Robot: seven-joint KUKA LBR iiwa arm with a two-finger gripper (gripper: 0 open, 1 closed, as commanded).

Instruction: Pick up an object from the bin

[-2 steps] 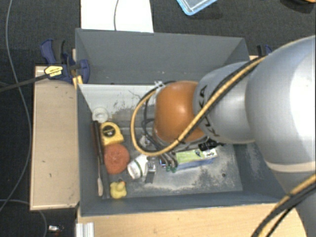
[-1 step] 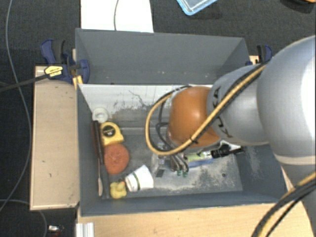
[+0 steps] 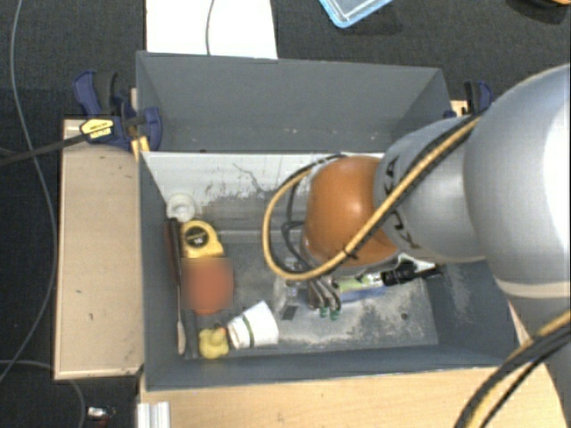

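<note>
**A:** Where is the gripper [image 3: 308,303]?

**B:** Low over the floor of the grey bin [image 3: 285,105], near the middle and a little toward 6 o'clock. It sits under the arm's orange cover [image 3: 343,212].

**A:** Is the claw open or closed?

**B:** I cannot tell.

**A:** What lies closest to it?

**B:** A green-and-blue pen [image 3: 361,285], flat on the floor just at the gripper's 3 o'clock. A black-tipped marker [image 3: 410,274] lies beside it, farther toward 3. I cannot tell whether the gripper touches the pen.

**A:** And the rest?

**B:** A white cup [image 3: 252,325] lies on its side at the gripper's 8 o'clock, with a small yellow lump [image 3: 211,342] next to it. Along the bin's 9 o'clock side are a reddish-brown egg-shaped thing [image 3: 208,283], a yellow tape measure [image 3: 198,237] touching it at its 12 o'clock, and a white cap [image 3: 181,208] beyond that.
</note>
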